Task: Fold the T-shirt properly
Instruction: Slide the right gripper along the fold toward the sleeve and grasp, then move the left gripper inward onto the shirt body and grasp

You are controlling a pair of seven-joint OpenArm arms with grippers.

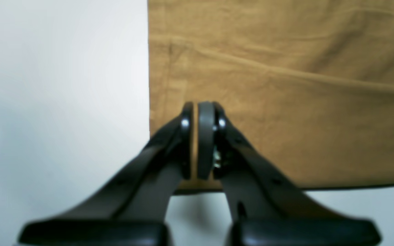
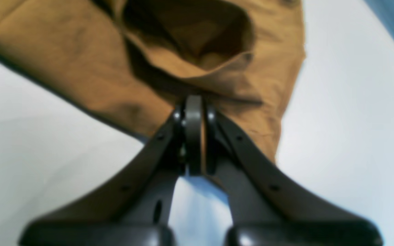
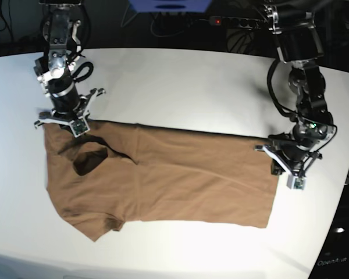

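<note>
Claws, two [image 1: 200,106] [image 2: 194,99], both nearly closed, hover over one brown T-shirt [image 3: 192,180].

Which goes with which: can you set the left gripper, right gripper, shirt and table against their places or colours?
1. Left gripper
2. Right gripper
3. Shirt
4. Table

A. White
B. Shut, in view over the end of the shirt with the open, raised folds
C. Brown, spread out with a bunched part
D. Shut, in view over the flatter end of the shirt

Pairs: 1-D, 2-B, 3-C, 4-A
</note>
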